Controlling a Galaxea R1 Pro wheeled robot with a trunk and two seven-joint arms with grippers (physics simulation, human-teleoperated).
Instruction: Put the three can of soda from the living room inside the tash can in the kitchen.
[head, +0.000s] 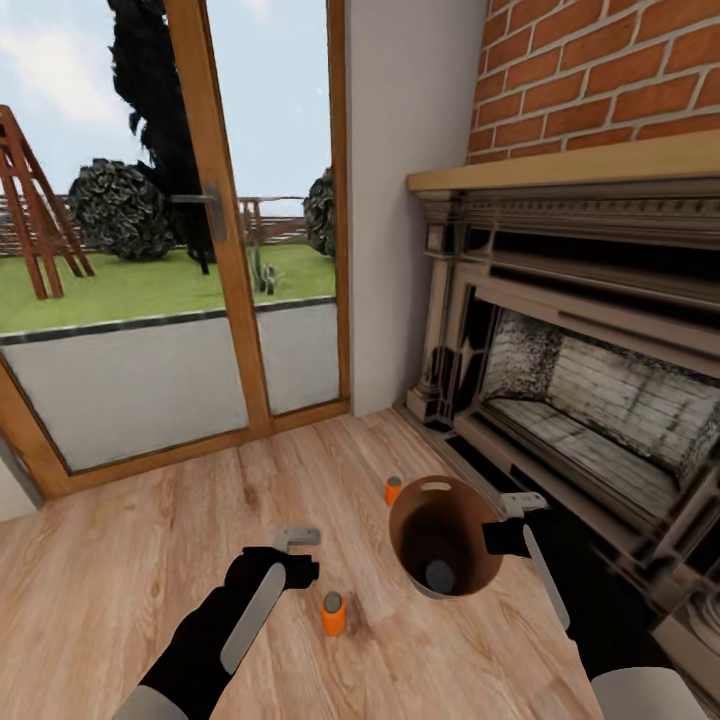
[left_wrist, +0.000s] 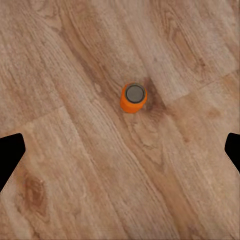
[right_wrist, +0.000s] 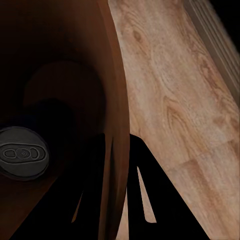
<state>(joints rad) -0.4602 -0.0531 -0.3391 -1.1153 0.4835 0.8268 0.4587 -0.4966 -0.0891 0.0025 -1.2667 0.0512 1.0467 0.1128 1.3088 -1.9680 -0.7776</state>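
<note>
Left gripper (head: 297, 541) gaping; right gripper (head: 520, 505) clamped.

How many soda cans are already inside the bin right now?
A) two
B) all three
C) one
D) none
C: one grey can top lies at the bottom of the copper-brown bin, while two orange cans stand on the wood floor, one near the left gripper and one beyond the bin.
</note>
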